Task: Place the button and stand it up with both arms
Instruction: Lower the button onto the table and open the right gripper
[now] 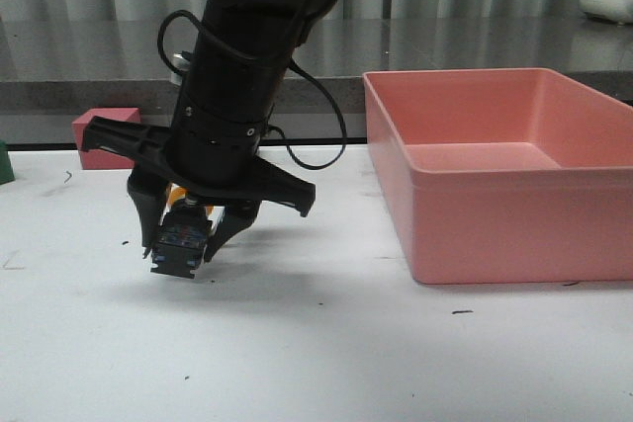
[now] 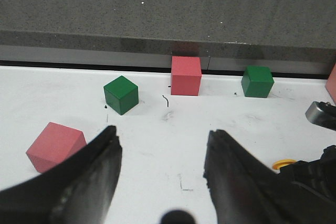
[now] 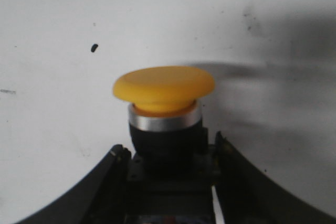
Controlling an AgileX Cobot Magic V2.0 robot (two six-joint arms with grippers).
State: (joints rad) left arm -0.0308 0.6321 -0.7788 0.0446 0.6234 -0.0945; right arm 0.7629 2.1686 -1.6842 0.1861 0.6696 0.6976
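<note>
At the far left edge of the front view a sliver of a dark green cube (image 1: pixel 5 163) sits on the white table (image 1: pixel 326 353), and a little to the right a pink cube (image 1: pixel 106 137) rests near the table's back edge, partly hidden behind a black arm. That arm reaches steeply down over the left-centre of the table and ends in the dark two-fingered right gripper (image 1: pixel 188 234), whose fingers are closed on the blocky black base of the small industrial push button (image 1: pixel 181 246); the button hangs just above the table surface with its shadow below it. The right wrist view shows the same grip close up: the two dark fingers (image 3: pixel 113 174) press against either side of the base, and the yellow-orange mushroom cap (image 3: pixel 164 88) juts out beyond the fingertips over a silver ring and black collar. To the right stands a large, shallow pink plastic bin (image 1: pixel 514 229), well apart from the button. In the left wrist view the left gripper (image 2: pixel 163 153) has its dark fingers spread wide with nothing between them, over bare table; beyond it lie two green cubes (image 2: pixel 121 94) and two pink cubes (image 2: pixel 186 75), and a slice of the yellow cap shows beside the other arm.
</note>
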